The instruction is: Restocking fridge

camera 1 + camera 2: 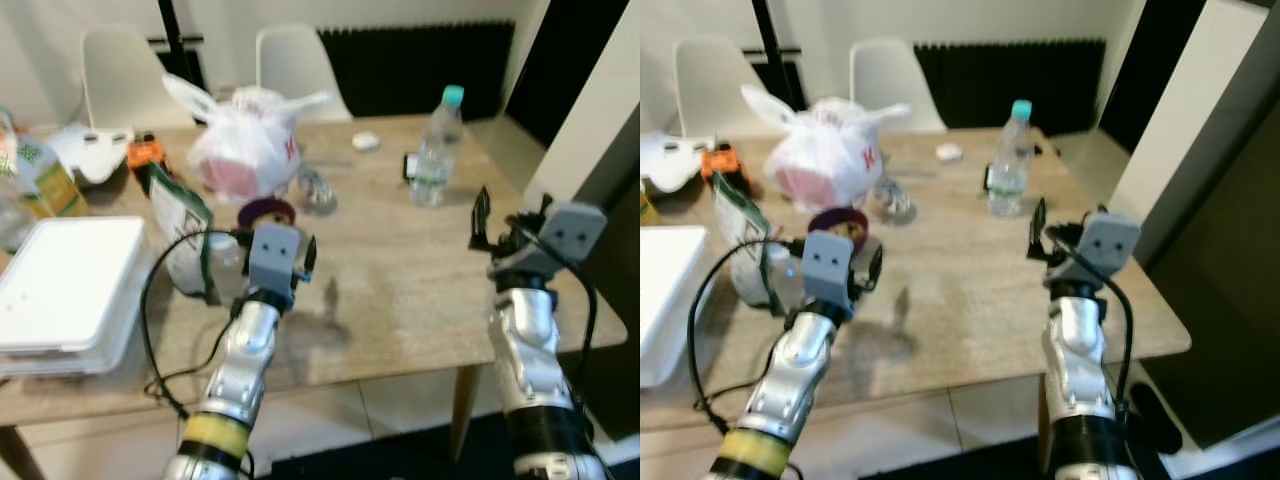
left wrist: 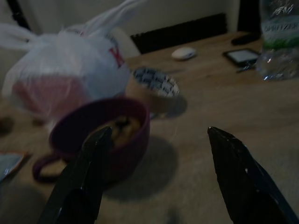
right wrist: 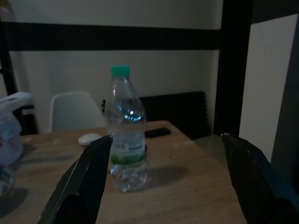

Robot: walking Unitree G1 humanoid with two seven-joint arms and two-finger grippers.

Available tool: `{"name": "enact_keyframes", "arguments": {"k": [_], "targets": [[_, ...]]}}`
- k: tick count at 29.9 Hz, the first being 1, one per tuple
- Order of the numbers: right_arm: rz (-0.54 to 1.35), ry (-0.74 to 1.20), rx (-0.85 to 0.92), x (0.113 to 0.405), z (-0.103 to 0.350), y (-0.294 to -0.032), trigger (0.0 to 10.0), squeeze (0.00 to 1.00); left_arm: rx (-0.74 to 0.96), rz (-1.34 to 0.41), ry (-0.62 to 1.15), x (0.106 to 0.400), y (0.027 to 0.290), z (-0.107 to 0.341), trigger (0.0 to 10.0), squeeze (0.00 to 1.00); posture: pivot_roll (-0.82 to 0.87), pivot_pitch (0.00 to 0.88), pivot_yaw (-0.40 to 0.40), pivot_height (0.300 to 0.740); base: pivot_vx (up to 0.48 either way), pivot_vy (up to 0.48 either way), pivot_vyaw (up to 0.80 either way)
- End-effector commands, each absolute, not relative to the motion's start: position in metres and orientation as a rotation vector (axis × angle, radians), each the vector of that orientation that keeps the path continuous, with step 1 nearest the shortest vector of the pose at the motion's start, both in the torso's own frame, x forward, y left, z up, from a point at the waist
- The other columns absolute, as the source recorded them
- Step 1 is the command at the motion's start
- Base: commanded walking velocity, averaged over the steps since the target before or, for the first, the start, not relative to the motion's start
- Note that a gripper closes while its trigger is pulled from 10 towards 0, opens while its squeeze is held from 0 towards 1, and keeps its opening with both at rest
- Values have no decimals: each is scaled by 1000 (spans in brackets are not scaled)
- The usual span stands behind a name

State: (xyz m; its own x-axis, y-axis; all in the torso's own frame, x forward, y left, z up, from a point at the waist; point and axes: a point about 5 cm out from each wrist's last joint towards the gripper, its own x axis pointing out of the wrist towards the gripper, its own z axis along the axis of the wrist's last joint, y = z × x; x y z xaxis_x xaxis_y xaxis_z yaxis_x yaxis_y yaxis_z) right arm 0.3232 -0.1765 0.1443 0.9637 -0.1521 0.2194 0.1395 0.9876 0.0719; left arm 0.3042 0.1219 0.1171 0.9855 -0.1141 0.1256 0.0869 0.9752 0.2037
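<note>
The water bottle (image 3: 125, 140) stands upright on the bench (image 1: 400, 280), ahead of the open, empty right claw (image 3: 163, 186). It is best approached level and gripped at the label, below the green cap. The left claw (image 2: 154, 182), also open, hovers before a purple mug (image 2: 100, 137). A white bag (image 1: 245, 140), a phone (image 3: 156, 132) and a white tray (image 1: 70, 285) crowd the bench.

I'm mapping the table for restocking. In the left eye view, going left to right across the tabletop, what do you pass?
White tray → green-and-white packet → white plastic bag → small white object → water bottle with a green cap.
</note>
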Motion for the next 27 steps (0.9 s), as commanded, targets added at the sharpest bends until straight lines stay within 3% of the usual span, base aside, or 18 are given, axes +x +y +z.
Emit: {"name": "enact_keyframes", "arguments": {"k": [1,7,13,19,21,22,23,24,27], "targets": [[-142,-209,65,322,141,-177,10000,0,217,-78,-148,301,121,117,10000,0,-12,24,-55,740,0,0,0],[-107,-198,62,321,140,-173,10000,0,267,-4,-154,293,117,118,10000,0,-15,31,-58,740,0,0,0],[-92,-191,57,319,139,-173,10000,0,179,155,-32,285,134,108,10000,0,-14,42,-67,740,0,0,0],[-80,-185,53,319,139,-173,10000,0,167,158,-7,277,135,105,10000,24,-12,49,-75,740,0,0,0],[-75,-185,52,319,139,-172,10000,0,173,170,9,271,135,102,10000,165,-13,55,-79,740,0,0,0],[-74,-185,52,319,139,-172,10000,0,174,168,21,268,134,100,10000,416,-11,56,-81,740,0,0,0],[-73,-184,53,319,139,-172,10000,0,174,166,30,266,134,98,10000,416,-11,56,-81,740,0,0,0],[-69,-180,52,319,138,-172,10000,0,176,154,54,262,132,93,10000,1000,-10,59,-86,740,0,0,0],[-65,-176,50,318,137,-171,10000,0,189,156,65,259,132,92,10000,1000,-12,60,-86,740,0,0,0]]}}
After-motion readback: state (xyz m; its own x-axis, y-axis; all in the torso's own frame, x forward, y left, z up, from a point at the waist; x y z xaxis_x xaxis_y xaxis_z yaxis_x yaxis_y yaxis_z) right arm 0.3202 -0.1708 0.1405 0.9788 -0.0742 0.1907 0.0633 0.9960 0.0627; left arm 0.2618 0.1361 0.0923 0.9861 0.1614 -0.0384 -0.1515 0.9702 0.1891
